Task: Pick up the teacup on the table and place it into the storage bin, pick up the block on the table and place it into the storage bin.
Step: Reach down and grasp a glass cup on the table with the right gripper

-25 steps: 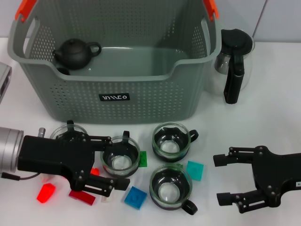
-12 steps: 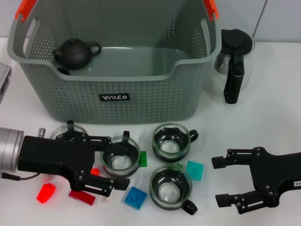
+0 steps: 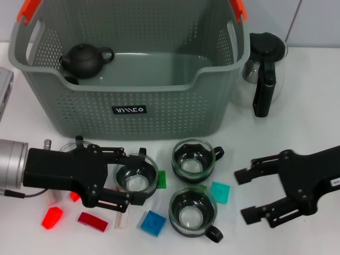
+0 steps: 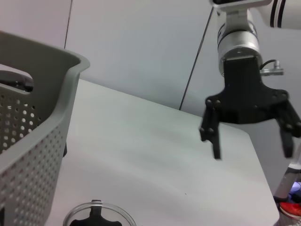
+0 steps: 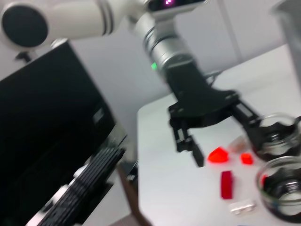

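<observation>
The left end effector [image 3: 129, 183] hovers above a glass teacup [image 3: 136, 179] near the bench's [image 3: 297, 106] front edge, fingers spread wide for a grasp, while the right end effector [image 3: 249, 194] moves and turns, also wide.

left gripper [image 3: 129, 178]: black angular body, linked black fingers, silver cylindrical wrist, thin black cable. right gripper [image 3: 248, 195]: matching black body, small white label near the frame edge.

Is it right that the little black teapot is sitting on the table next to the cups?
Not quite. The black teapot is inside the grey storage bin, in its far left corner, as the head view shows. The glass cups do stand on the table in front of the bin.
</observation>
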